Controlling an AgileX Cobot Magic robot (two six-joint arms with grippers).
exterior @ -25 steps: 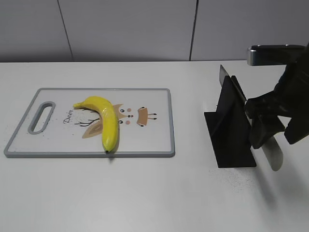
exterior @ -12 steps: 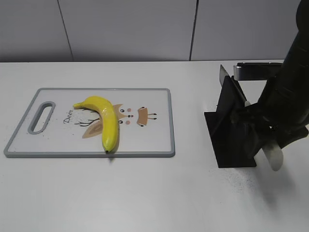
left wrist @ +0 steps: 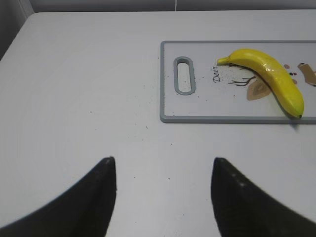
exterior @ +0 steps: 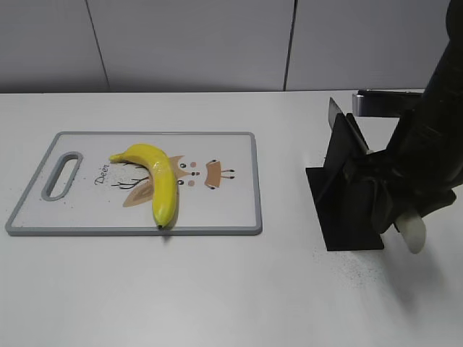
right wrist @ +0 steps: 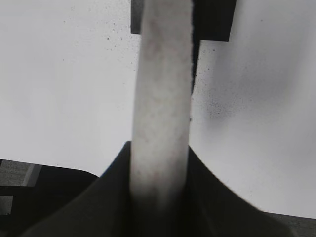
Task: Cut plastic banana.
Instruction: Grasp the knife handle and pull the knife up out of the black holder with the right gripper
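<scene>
The plastic banana (exterior: 160, 181) lies curved on the white cutting board (exterior: 217, 210) at the left; it also shows in the left wrist view (left wrist: 274, 79). The knife's blade (exterior: 334, 110) sits in a black stand (exterior: 346, 210) on the right. My right gripper (exterior: 394, 210) is shut on the knife's off-white handle (right wrist: 163, 89), whose end sticks out below the jaws (right wrist: 159, 153). My left gripper (left wrist: 163, 163) is open and empty over bare table, left of the board (left wrist: 197, 106), and is out of the exterior view.
The board has a grey rim, a handle slot (exterior: 61, 176) at its left end and a brown deer print under the banana. Bare white table lies between board and stand. A grey wall runs along the back.
My right arm has swung more upright over the knife handle and shifted slightly left. The blade stays in the stand. Banana and board have not moved.
</scene>
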